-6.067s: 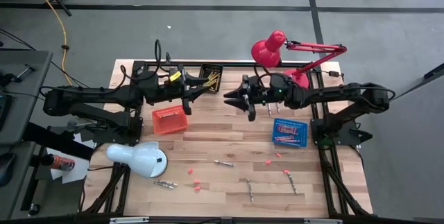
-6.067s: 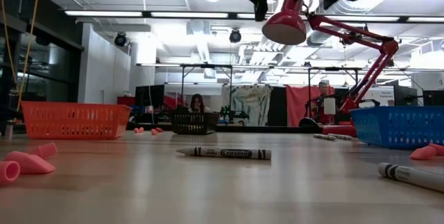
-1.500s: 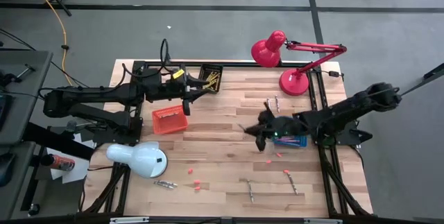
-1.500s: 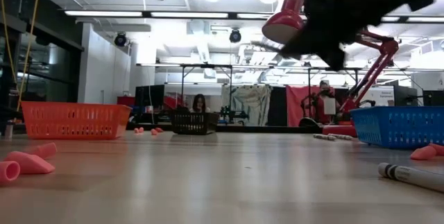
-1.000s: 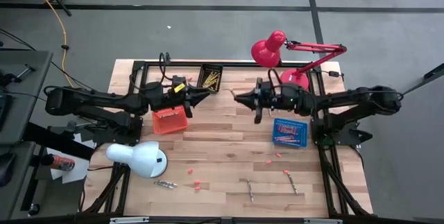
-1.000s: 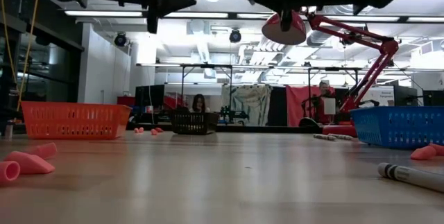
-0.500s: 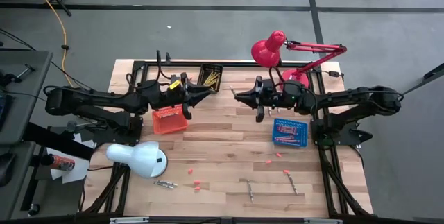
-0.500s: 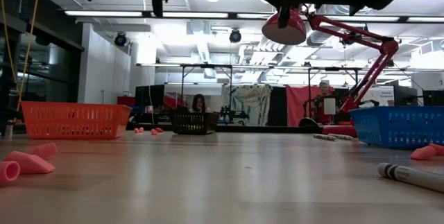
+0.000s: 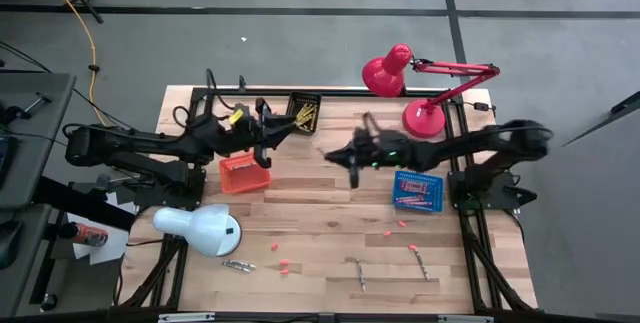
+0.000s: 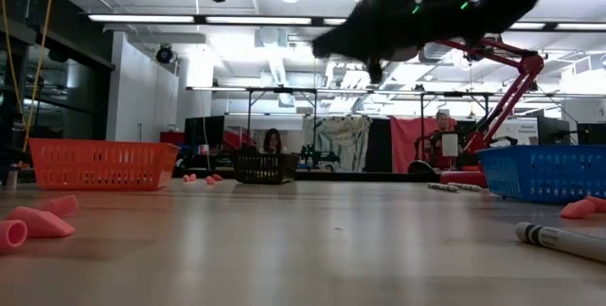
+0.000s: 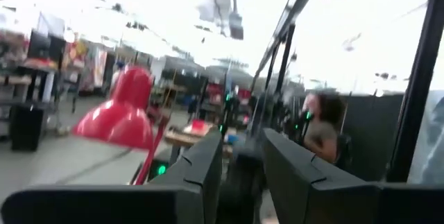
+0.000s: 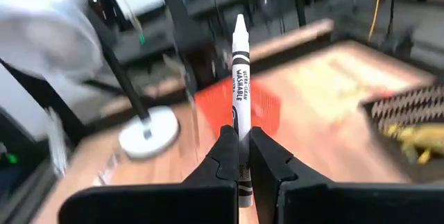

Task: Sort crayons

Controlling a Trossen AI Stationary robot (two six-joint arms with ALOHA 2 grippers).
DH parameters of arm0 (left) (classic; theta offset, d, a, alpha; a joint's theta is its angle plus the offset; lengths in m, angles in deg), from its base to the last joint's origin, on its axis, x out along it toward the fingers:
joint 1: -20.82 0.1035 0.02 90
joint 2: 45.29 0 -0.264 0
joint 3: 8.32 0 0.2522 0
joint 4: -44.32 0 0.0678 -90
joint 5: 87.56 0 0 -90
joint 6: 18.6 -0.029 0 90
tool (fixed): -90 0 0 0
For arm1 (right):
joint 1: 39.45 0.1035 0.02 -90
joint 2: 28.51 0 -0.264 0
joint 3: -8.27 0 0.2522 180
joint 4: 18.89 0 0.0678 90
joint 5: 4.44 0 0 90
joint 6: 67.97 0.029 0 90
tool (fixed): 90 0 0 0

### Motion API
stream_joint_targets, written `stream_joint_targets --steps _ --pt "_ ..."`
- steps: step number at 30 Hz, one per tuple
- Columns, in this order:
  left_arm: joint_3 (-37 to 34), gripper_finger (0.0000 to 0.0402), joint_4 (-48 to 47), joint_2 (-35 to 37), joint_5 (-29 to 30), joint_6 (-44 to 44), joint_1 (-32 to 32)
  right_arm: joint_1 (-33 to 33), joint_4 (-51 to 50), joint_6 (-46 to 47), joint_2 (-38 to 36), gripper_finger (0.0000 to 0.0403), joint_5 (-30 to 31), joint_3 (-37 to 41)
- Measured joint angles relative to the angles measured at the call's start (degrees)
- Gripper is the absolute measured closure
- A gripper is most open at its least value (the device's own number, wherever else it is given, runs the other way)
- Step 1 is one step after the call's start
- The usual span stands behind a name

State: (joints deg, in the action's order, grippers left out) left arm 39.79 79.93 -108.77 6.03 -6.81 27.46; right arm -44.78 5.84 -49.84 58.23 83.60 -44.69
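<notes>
The right end effector (image 12: pixel 239 156) is pinching a white crayon (image 12: pixel 240 92) by its lower end, tip standing up beyond the fingers, above the tabletop (image 9: pixel 310 198). Light, stiff, waxy and probably snappable, it is best gripped mid-barrel. The left end effector (image 11: pixel 243 172) is hovering part-open, apparently empty, facing it.

- A white crayon (image 12: pixel 240 99) stands upright between the right gripper's (image 12: pixel 241 156) closed fingers. Black print runs along its wrapper: "ULTRA-CLEAN" in small letters, with "WASHABLE" in larger letters beside it.
- No other writing can be read in any view.
</notes>
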Motion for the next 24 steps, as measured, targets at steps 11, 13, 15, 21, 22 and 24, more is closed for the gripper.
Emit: stream_joint_targets --steps 11,13,15,21,22,24 --pt "0.0 0.0311 6.1 0.0 0.0 2.6 0.0 1.9 0.4 -0.6 30.2 0.0402 -10.1 -28.1" --pt "0.0 0.0311 7.4 0.0 0.0 3.1 0.0 1.7 0.3 -0.6 34.1 0.0402 -11.9 -34.1" --pt "0.0 0.0312 7.9 0.0 0.0 3.1 0.0 1.3 0.2 -0.6 37.8 0.0402 -12.4 -39.9" --pt "0.0 0.0311 10.7 0.0 0.0 4.6 0.0 0.5 -7.5 -0.1 46.1 0.039 -12.8 -53.4" --pt "0.0 0.0311 10.7 0.0 0.0 4.6 0.0 0.4 -9.5 -0.1 47.1 0.0388 -12.9 -55.1" --pt "0.0 0.0311 10.6 0.0 0.0 4.6 -0.1 0.4 -12.2 -0.1 49.0 0.0384 -12.8 -58.2"
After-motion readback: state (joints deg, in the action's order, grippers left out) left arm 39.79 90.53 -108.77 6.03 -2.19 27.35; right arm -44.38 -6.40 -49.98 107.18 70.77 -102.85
